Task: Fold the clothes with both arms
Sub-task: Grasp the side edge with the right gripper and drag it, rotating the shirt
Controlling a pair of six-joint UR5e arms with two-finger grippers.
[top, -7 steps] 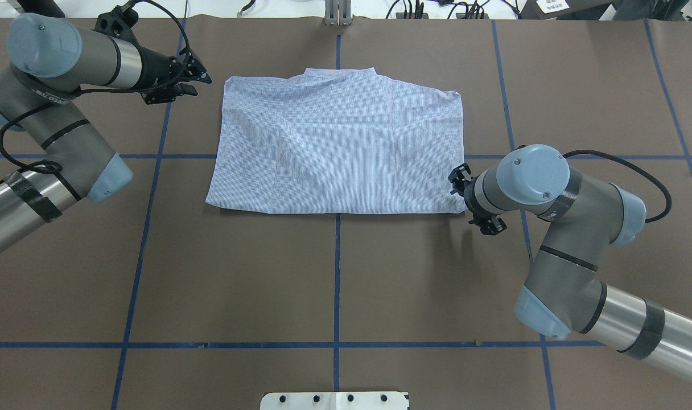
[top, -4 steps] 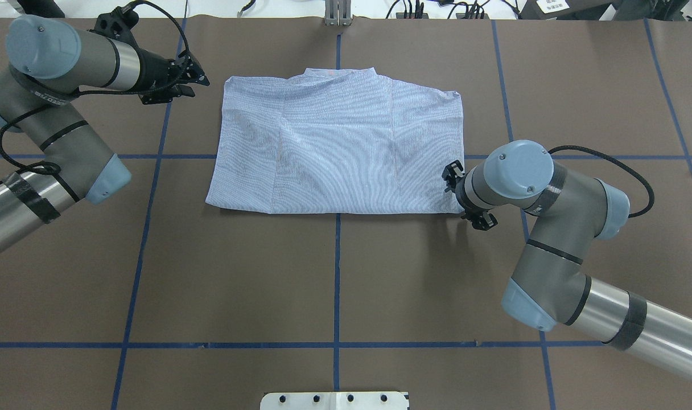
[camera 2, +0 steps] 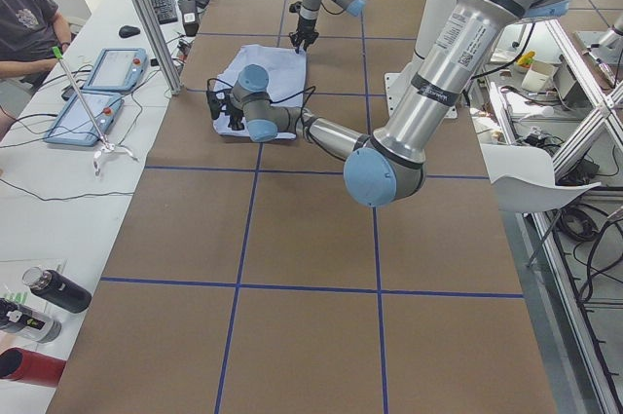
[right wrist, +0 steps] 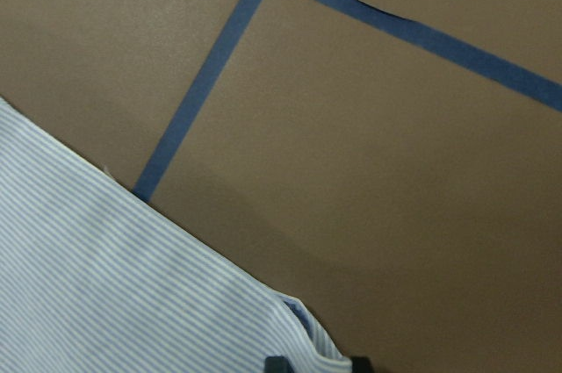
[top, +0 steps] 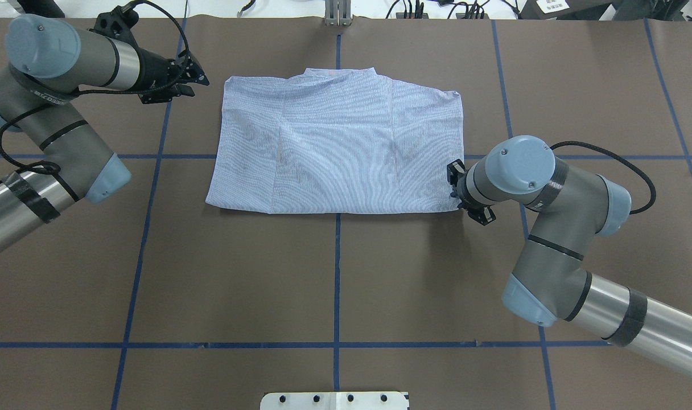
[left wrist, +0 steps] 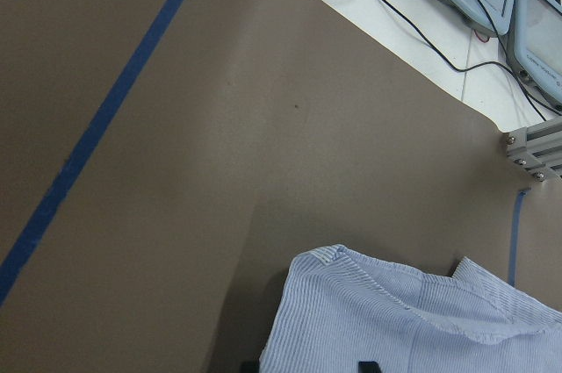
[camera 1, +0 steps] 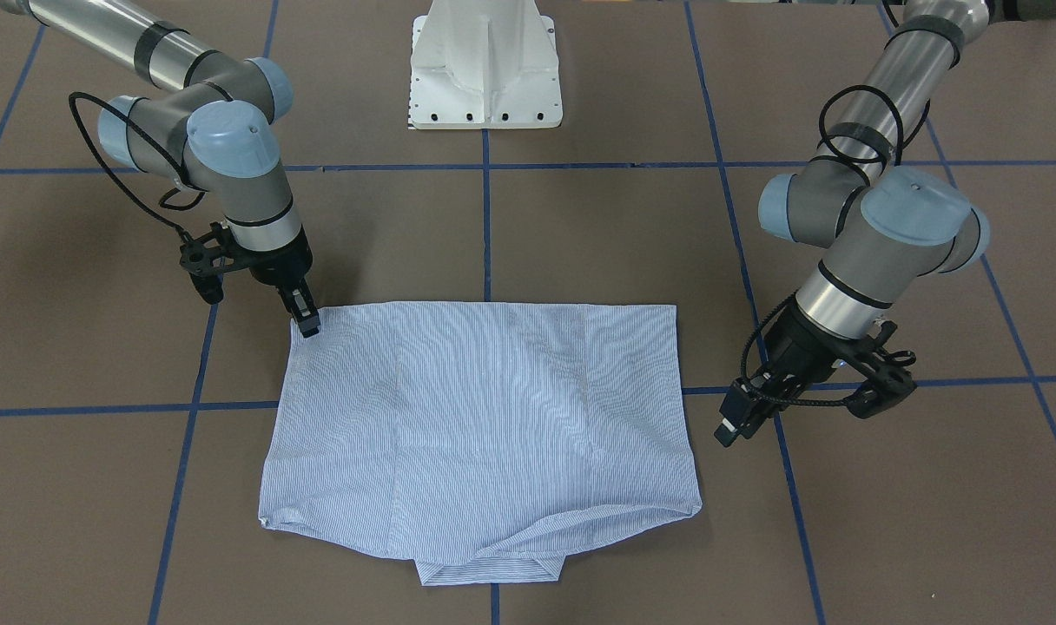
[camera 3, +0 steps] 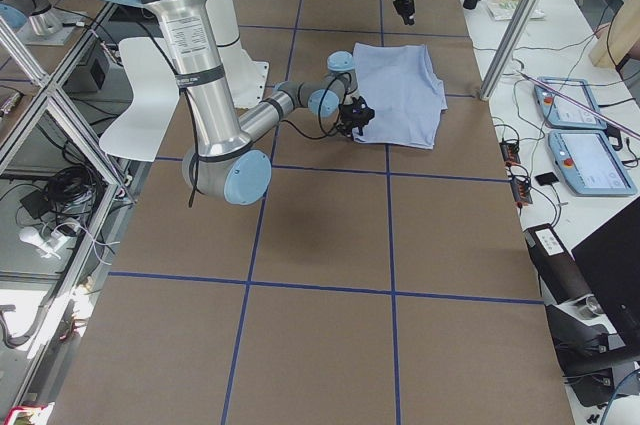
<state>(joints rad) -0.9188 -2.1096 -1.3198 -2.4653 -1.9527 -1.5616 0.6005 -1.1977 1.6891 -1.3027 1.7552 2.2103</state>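
- Shirt [top: 334, 148] is lying flat in the upper centre of the overhead view, folded to a rough rectangle w/ sleeves tucked in. Its collar [top: 339, 73] is pointing at the frame's top edge.
- In the front view the shirt [camera 1: 485, 417] is sitting lower centre, collar at the bottom.
- My R gripper [camera 1: 309, 325] is touching down on the shirt's upper-left corner in the front view. In the overhead view that's the cloth's lower-right corner, and the gripper is mostly hiding under my wrist.
- R wrist cam: two fingertips [right wrist: 277, 362] are peeking in at the bottom edge w/ a gap, and the shirt's corner hem is lying btwn them. Jaws are standing partly apart, not gripping the cloth as far as I can see.
- My L gripper [top: 198, 81] is hovering upper left in the overhead view, just beside the shirt's upper-left corner and apart from the cloth. Jaws are spread, carrying nothing.
- L wrist cam: fingertips [left wrist: 369, 364] are showing at the bottom edge, and the shirt's corner is lying lower centre, btwn and beyond them.
- L arm [top: 56, 142] is coming in from the overhead view's left edge, R arm [top: 556, 228] from the lower right.
- Table [top: 334, 273] is wearing a brown cover w/ blue tape lines [top: 336, 285]. White base [camera 1: 486, 65] is sitting top centre in the front view.
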